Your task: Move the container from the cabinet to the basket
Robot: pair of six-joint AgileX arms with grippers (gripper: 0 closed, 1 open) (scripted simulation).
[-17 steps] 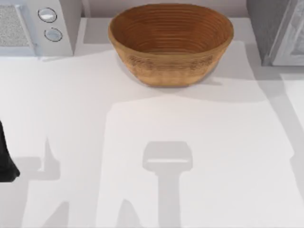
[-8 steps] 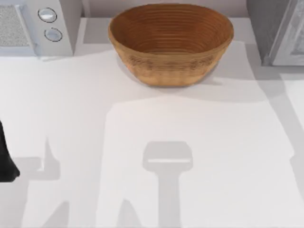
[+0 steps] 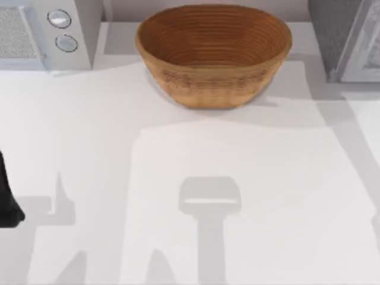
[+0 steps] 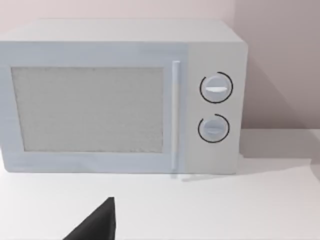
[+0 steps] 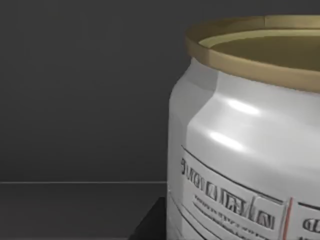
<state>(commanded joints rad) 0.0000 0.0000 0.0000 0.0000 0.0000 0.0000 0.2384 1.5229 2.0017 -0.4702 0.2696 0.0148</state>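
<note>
The container (image 5: 250, 150) stands very close in the right wrist view: a white can with a dull gold rim and a red-lined label. Behind it is the dark grey inside of the cabinet (image 5: 75, 100). A dark part of my right gripper (image 5: 150, 227) shows right beside the can's base. In the top view the cabinet (image 3: 332, 35) sits at the table's back right corner with its pale framed door (image 3: 368, 50). The brown wicker basket (image 3: 214, 89) stands at the back middle, with nothing inside. My left arm (image 3: 7, 202) is parked at the left edge.
A white microwave (image 3: 41, 29) with two round knobs stands at the back left and faces the left wrist camera (image 4: 125, 100). A dark tip of my left gripper (image 4: 97, 225) hangs above the white table (image 3: 178, 142) in front of it.
The shadows on the table's right side have shifted a little. The basket and my left arm have not moved.
</note>
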